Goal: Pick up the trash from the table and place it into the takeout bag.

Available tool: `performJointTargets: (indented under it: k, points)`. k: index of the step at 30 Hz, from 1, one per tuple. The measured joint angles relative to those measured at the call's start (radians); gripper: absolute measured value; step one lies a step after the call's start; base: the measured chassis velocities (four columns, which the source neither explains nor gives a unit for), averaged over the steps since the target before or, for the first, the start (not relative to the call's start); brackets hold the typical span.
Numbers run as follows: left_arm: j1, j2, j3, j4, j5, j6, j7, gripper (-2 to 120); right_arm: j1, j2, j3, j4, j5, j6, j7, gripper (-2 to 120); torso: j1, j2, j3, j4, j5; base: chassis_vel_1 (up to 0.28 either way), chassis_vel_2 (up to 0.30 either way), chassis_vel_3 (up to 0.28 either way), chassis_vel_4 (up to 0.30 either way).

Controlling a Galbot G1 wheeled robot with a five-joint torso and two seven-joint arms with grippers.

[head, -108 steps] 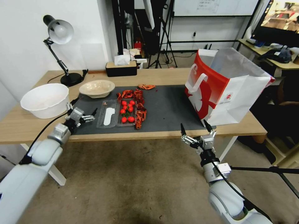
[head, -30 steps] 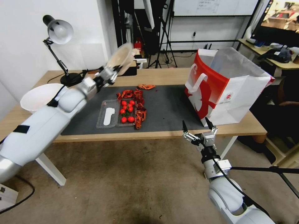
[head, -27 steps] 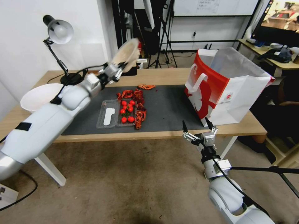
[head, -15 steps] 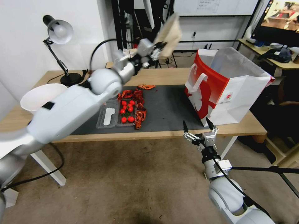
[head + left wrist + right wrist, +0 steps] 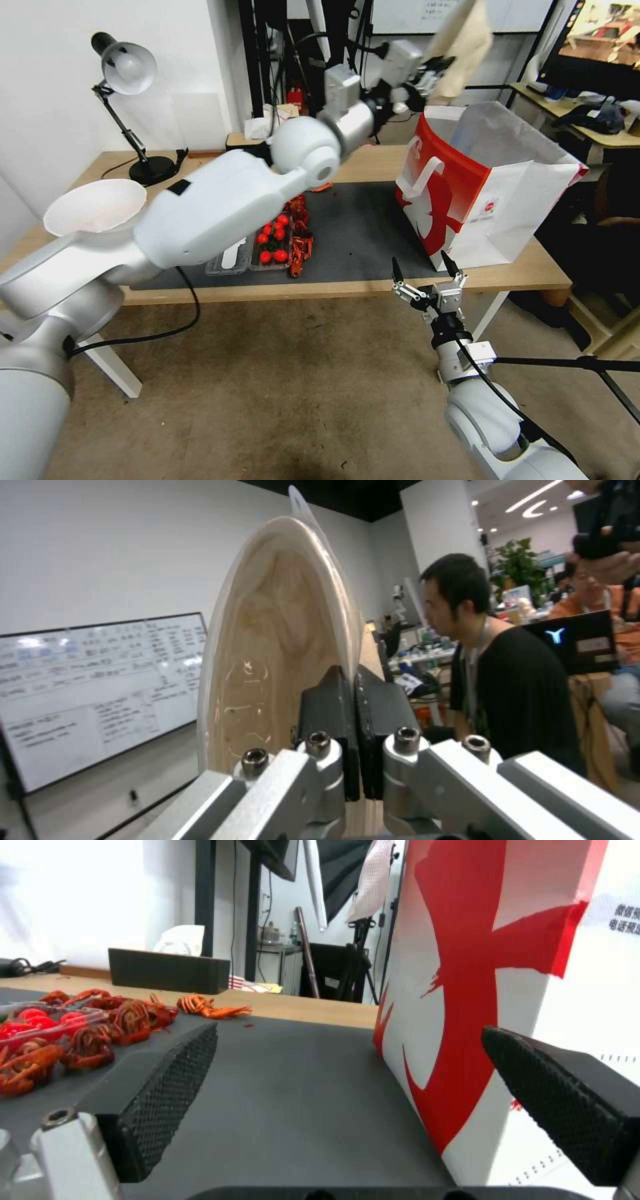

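The left claw (image 5: 437, 67) is raised high over the bench (image 5: 373, 163), just above the open mouth of the bag (image 5: 480, 190), and it pinches the rim of the beige paper bowl (image 5: 463, 47) — the bowl hangs on edge, tilted nearly upright. In the left wrist view the two dark fingers (image 5: 333, 720) are pressed together on the bowl's (image 5: 273, 645) rim, with a thin clear film standing off its edge.

The bag stands upright at the right end of the bench, partly on the dark mat (image 5: 360, 230).

The right claw (image 5: 427, 275) waits low, in front of the bench edge and just below the bag's near corner, spread wide and empty; its wrist view shows the textured pads (image 5: 167, 1090) well apart, with the mat (image 5: 287, 1100) and the bag's (image 5: 467, 965) red-and-white side between them.

On the mat lie a clear tray (image 5: 250, 250) holding tomatoes (image 5: 272, 239), beside it red crayfish shells (image 5: 300, 243). A white bowl (image 5: 93, 207) and a desk lamp (image 5: 127, 87) sit at the bench's left end.
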Motion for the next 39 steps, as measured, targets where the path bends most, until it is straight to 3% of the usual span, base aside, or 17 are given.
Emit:
performJointTargets:
  k: [8,11,19,24,39]
  points:
    - [-0.008,-0.111,0.033,0.057,-0.026,0.002,-0.013,0,0.007,0.001,0.000,0.000,0.000,-0.007,0.002,99,0.000,0.000,0.000,-0.0004,0.0001,0.000,0.000,0.000,0.000]
    - [-0.006,-0.164,0.054,0.114,-0.022,-0.005,-0.010,0,0.003,0.001,0.000,0.004,0.001,-0.007,0.002,99,0.000,0.000,0.000,-0.0002,-0.0001,0.000,0.000,0.000,0.000]
    - [0.005,-0.216,0.086,0.224,0.012,-0.025,0.014,0,0.002,0.002,0.001,0.007,0.001,-0.006,0.003,99,0.000,0.000,0.000,-0.0001,-0.0001,0.000,0.000,0.000,0.000]
    - [0.009,-0.218,0.099,0.248,0.023,-0.027,0.016,0,0.001,0.003,0.003,0.007,0.001,-0.005,0.003,99,0.000,0.000,0.000,0.0000,-0.0002,0.000,0.000,0.000,0.000]
    - [0.011,-0.207,0.080,0.219,0.028,-0.024,0.006,50,0.000,0.001,0.005,0.007,0.002,-0.002,0.003,99,0.000,0.000,0.000,-0.0002,-0.0002,0.000,0.000,0.000,0.000]
